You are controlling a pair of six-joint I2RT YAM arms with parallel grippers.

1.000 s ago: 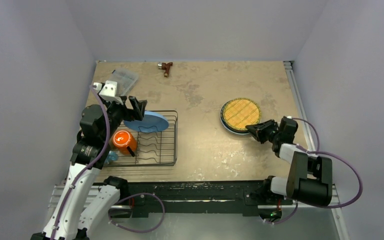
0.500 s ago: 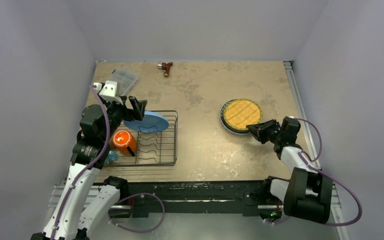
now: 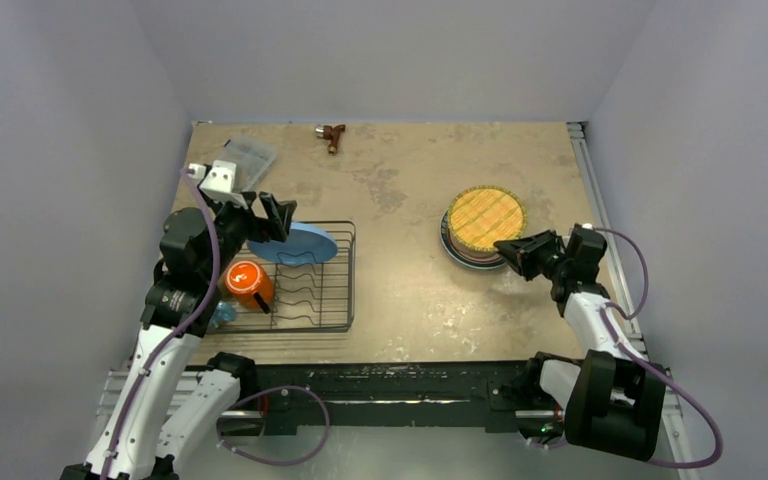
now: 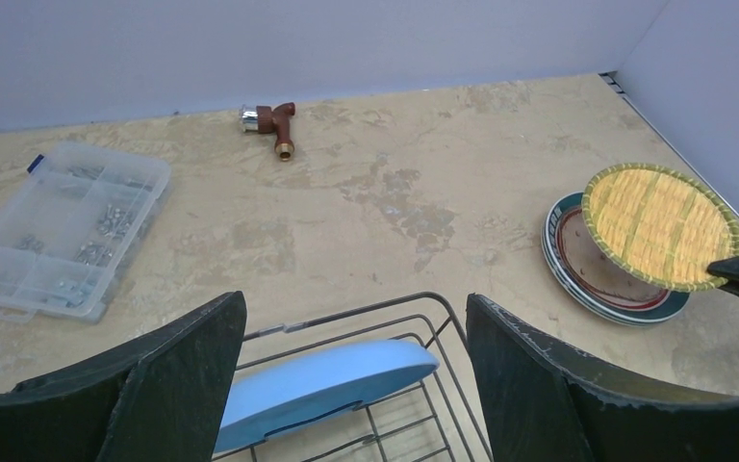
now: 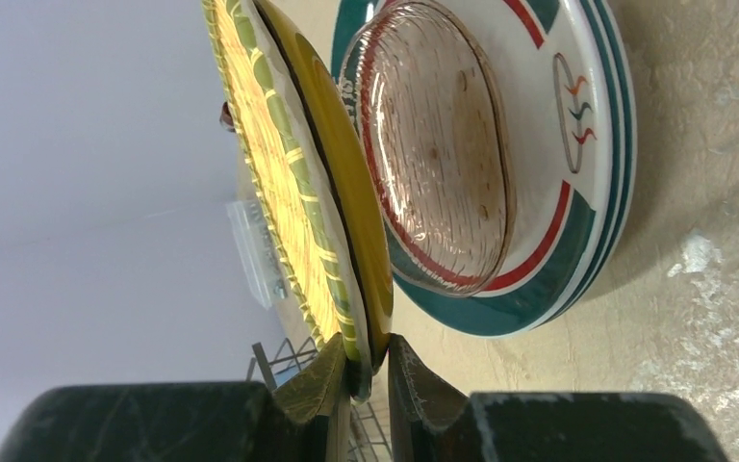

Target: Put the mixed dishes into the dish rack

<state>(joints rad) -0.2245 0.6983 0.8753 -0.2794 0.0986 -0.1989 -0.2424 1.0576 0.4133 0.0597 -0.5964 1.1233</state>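
The black wire dish rack (image 3: 305,300) stands at the left and holds the light blue plate (image 3: 295,243), leaning on its far rim, and the orange mug (image 3: 247,283). A blue mug (image 3: 222,314) shows partly under my left arm. My left gripper (image 3: 265,215) is open and empty above the blue plate (image 4: 327,385). My right gripper (image 3: 508,250) is shut on the near rim of the yellow woven-pattern plate (image 3: 485,217), tilting it up off the small bowl (image 5: 433,164), which sits in the white green-rimmed plate (image 5: 577,241).
A clear plastic compartment box (image 3: 245,155) lies at the far left, behind the rack. A small brown tool (image 3: 332,133) lies at the table's far edge. Walls close in the left, back and right sides.
My right gripper has lifted the yellow plate's near rim, so the plate now tilts above the bowl. The left arm has not moved.
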